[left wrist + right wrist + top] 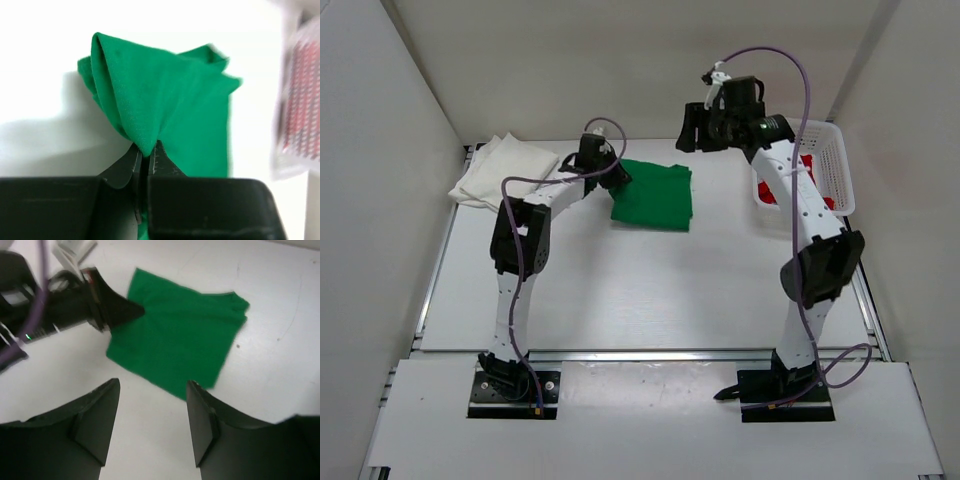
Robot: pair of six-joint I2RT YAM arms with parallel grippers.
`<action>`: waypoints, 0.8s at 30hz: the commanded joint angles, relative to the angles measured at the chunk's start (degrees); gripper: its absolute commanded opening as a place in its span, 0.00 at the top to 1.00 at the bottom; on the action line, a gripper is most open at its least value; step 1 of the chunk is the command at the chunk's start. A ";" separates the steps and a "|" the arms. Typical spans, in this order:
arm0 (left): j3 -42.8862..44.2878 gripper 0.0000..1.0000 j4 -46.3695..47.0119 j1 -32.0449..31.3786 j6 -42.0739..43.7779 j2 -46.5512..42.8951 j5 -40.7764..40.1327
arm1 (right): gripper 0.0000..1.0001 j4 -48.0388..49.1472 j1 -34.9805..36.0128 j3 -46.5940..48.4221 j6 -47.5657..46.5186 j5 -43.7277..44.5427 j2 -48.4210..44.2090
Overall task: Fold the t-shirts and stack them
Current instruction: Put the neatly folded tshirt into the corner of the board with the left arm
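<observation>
Green t-shirt (655, 197) lies folded flat at the table's far middle, its left edge pinched up between the left gripper's (146, 159) clamped fingers. Red t-shirt (767, 192) is mostly hidden inside the basket (835, 160). Right gripper (152, 425) hangs above, fingers apart, empty.

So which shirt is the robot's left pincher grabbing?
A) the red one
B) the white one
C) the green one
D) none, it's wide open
C: the left wrist view shows the left gripper shut on a pinched-up fold of the green t-shirt.
</observation>
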 commanded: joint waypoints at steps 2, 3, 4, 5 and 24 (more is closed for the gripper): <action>7.23 1.00 -3.21 9.68 1.46 -9.15 -0.38 | 0.45 16.75 -3.81 -15.88 3.35 -3.96 -11.93; 7.05 1.00 -3.04 12.14 1.38 -10.47 -0.72 | 0.44 18.78 -4.61 -18.80 3.80 -4.24 -12.64; 6.00 1.00 -2.95 13.56 1.29 -11.44 -1.25 | 0.44 19.24 -4.00 -20.39 3.54 -5.02 -13.09; 3.99 1.00 -2.00 16.01 1.20 -13.27 -1.78 | 0.43 19.50 -4.43 -20.32 3.89 -5.20 -12.74; -42.43 0.01 18.49 37.14 -14.36 -35.78 -0.28 | 0.48 27.58 3.21 -34.89 5.73 -5.82 -12.47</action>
